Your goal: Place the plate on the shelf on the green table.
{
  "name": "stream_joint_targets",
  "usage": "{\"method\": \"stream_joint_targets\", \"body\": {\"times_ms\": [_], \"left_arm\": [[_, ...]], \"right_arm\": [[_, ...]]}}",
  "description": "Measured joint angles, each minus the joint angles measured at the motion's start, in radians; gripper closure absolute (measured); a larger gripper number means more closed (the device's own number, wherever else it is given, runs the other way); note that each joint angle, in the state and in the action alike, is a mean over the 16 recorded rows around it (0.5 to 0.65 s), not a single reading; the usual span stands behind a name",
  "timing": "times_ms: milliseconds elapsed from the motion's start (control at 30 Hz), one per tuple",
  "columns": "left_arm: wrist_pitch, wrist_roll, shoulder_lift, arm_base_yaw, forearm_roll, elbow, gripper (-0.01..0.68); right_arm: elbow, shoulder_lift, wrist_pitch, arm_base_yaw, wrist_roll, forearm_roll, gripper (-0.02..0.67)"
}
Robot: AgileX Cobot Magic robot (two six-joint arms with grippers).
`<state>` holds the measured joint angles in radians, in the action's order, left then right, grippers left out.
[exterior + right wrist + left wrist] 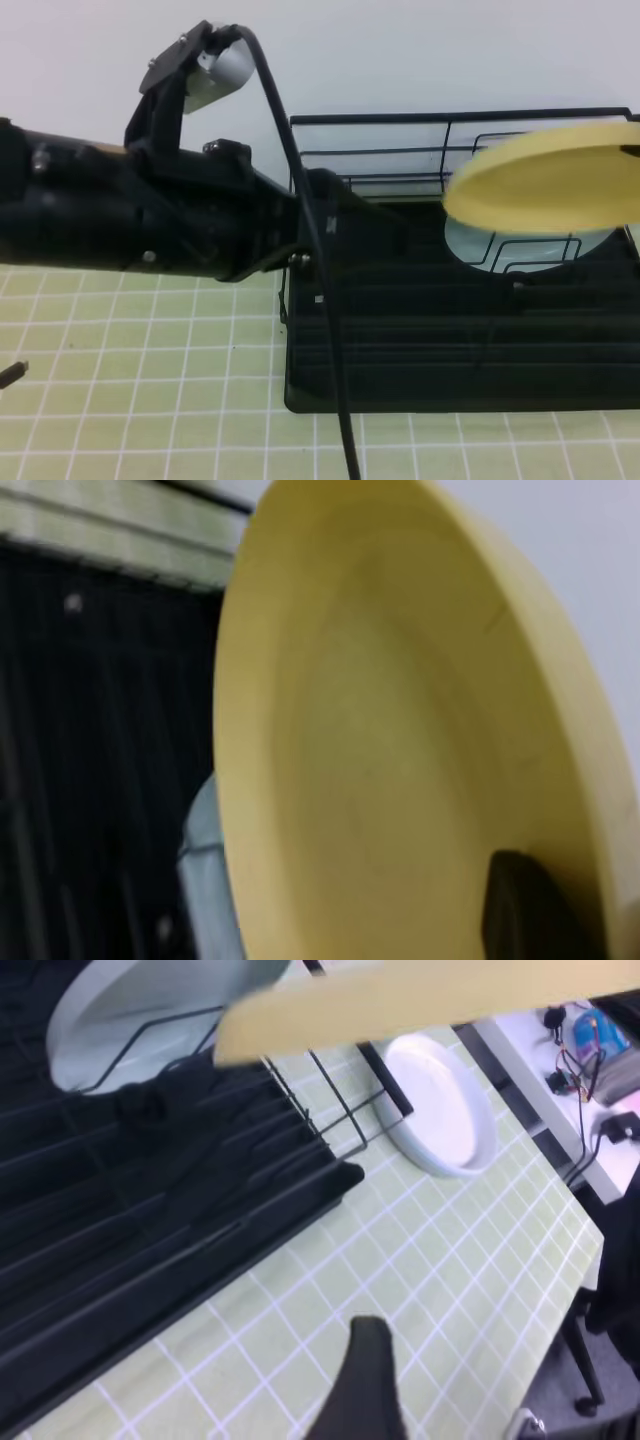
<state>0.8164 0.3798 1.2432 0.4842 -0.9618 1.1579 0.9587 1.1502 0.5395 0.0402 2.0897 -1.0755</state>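
Pale yellow plate (545,180), round, shallow-rimmed, motion-blurred, hanging tilted above black wire dish rack (460,330) on green tiled table (140,380). Right gripper finger (525,905) pinching its rim. Left gripper (365,1380) gaping wide, holding nothing. Mint-blue plate (520,245) leaning underneath.

Even soft light, motion blur, low sharpness

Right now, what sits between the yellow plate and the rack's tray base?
The pale blue plate stands in the shelf directly under the yellow plate, which is in the air above it. Exterior high view shows it; left wrist confirms.
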Motion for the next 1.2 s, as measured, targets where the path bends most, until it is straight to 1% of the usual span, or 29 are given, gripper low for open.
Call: {"method": "stream_joint_targets", "body": {"times_ms": [100,167,233,333,500,800,1200], "left_arm": [[0.02,0.0,-0.007,0.0,0.007,0.0,0.118],[0.033,0.001,-0.01,0.0,0.012,0.0,0.128],[0.045,0.001,-0.013,0.0,0.019,0.0,0.138],[0.06,0.001,-0.014,0.0,0.034,0.0,0.154],[0.073,0.002,-0.014,0.0,0.064,0.0,0.176],[0.069,0.002,-0.014,0.0,0.123,0.0,0.205],[0.045,0.002,-0.013,0.0,0.158,0.0,0.214]], "right_arm": [[0.084,0.044,0.042,0.0,-0.079,0.176,0.556],[0.133,0.074,0.069,0.0,-0.138,0.268,0.556],[0.174,0.105,0.093,0.0,-0.192,0.337,0.556],[0.219,0.15,0.112,0.0,-0.243,0.395,0.556],[0.253,0.217,0.104,0.0,-0.257,0.421,0.556],[0.258,0.297,0.056,0.004,-0.237,0.43,0.556],[0.258,0.331,-0.028,0.016,-0.206,0.418,0.557]]}}
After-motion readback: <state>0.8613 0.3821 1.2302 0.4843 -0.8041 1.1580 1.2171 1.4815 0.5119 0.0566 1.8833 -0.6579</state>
